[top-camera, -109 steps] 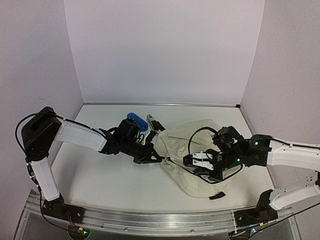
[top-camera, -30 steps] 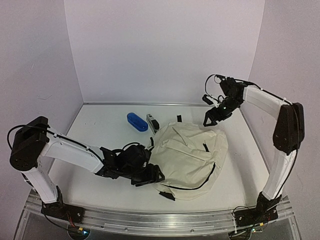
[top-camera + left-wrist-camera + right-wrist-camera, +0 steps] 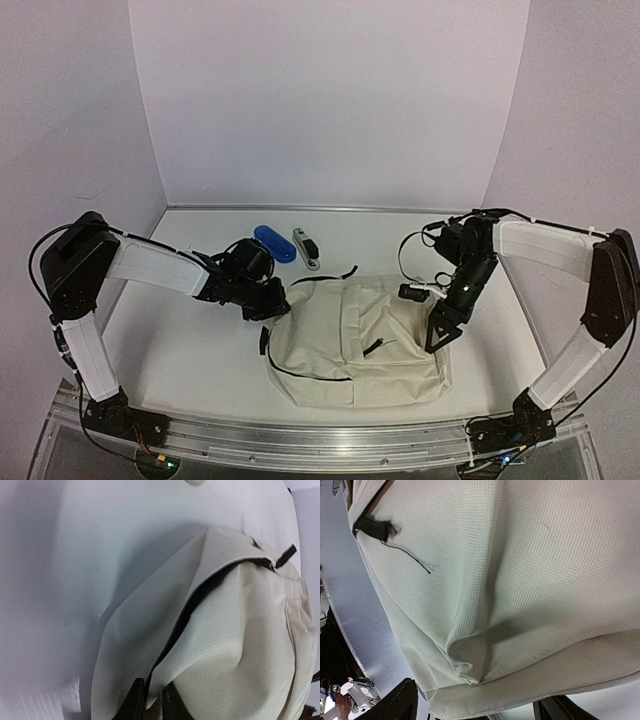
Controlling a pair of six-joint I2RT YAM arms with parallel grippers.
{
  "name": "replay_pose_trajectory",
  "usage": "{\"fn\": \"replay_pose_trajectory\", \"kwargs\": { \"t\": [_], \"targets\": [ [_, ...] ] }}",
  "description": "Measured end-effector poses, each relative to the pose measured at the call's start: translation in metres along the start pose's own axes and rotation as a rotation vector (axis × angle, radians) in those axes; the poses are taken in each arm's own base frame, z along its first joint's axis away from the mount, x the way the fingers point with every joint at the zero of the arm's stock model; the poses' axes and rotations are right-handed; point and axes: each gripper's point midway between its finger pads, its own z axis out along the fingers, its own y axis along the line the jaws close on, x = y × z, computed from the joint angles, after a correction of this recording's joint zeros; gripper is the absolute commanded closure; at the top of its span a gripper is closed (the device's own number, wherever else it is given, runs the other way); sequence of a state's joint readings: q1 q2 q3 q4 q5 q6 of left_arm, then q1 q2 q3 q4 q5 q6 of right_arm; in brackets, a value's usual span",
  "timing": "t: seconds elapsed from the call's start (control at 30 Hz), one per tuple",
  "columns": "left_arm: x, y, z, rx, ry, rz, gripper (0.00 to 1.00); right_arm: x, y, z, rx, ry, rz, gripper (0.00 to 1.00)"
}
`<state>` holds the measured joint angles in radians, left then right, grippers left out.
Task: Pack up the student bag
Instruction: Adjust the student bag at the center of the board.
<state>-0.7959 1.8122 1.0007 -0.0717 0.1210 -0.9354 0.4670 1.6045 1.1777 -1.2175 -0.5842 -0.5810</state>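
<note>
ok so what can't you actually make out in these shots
Inside the student bag: every view, its own fabric covers it.
Left gripper: left wrist view, bottom edge cuts off the fingers; top view, its wrist hides them.
Right gripper: right wrist view, only finger stubs at the bottom edge; contact with the bag unclear.
Small grey item beside the blue case: top view, too small to identify.

Student bag (image 3: 350,345) on table (image 3: 190,355)
</note>
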Motion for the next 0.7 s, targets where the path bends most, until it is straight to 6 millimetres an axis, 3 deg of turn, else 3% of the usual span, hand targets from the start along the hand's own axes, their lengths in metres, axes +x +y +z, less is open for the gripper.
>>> {"fn": "replay_pose_trajectory", "kwargs": {
  "t": [0.13,0.23,0.37,0.5,0.7],
  "targets": [
    [-0.014,0.006,-0.017,-0.007,-0.04,0.017,0.45,-0.006,0.002,-0.006,0.015,-0.033,-0.014,0.29],
    [-0.021,0.0,-0.045,0.027,-0.079,0.058,0.38,-0.019,0.012,-0.021,0.057,-0.109,-0.062,0.3],
    [-0.021,-0.032,-0.094,0.134,-0.154,0.136,0.31,-0.051,0.036,-0.046,0.11,-0.24,-0.168,0.32],
    [0.008,-0.068,-0.126,0.238,-0.17,0.229,0.29,-0.071,0.05,-0.048,0.136,-0.277,-0.233,0.34],
    [0.093,-0.101,-0.116,0.304,-0.035,0.404,0.29,-0.08,0.058,-0.022,0.12,-0.214,-0.26,0.36]
  ]
}}
